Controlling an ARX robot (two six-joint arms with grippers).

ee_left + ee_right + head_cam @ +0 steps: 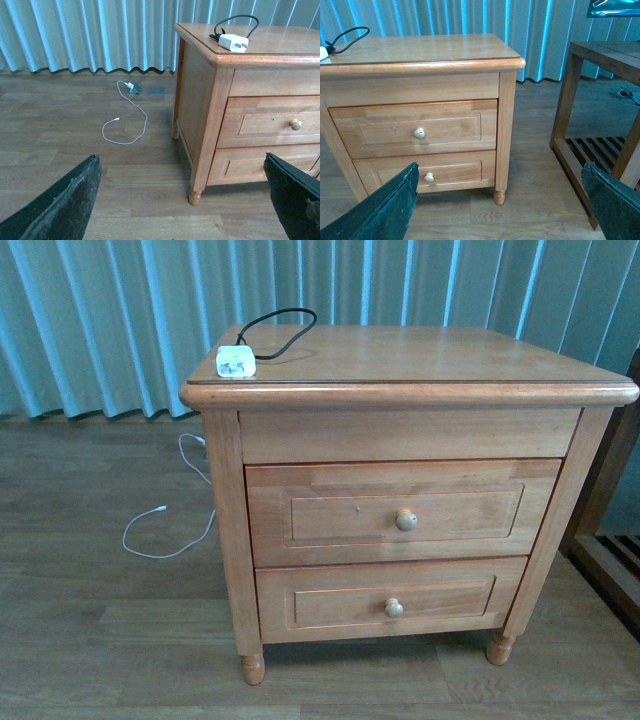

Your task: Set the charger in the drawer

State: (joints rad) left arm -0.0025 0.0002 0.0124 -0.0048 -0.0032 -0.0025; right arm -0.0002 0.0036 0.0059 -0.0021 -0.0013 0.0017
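The charger (236,362) lies on top of the nightstand (420,355). Taking that top as a clock face with 6 toward the robot, the white block sits at about 8 o'clock, just inside the front edge. The block is close to square, so it has no real long axis. Its black cable (285,325) leaves the far side and loops back toward 12 o'clock.

The drawer (330,512), the taller upper 1 of 2, is fully closed. In the front view its knob (406,520) hangs at about 5 o'clock from the charger, well apart from it and lower.

The left gripper (180,165) is spread wide with nothing between its fingers, and the right gripper (500,170) is the same. Neither touches the furniture.

Judging by the wrist views, the left arm stands off the nightstand's 8 o'clock corner and sees the whole charger near that corner. The right arm faces the drawer fronts and catches only a sliver of the white block at the left side of the top. So the left arm looks nearer the charger and the right arm nearer the knob. The charger is above and ahead of both grippers.

The closed drawer probably decides the order: it has to be pulled out toward 6 o'clock before the charger can go in.

A thin white cable (165,530) on the floor has a plug block at its far end and is not the target.
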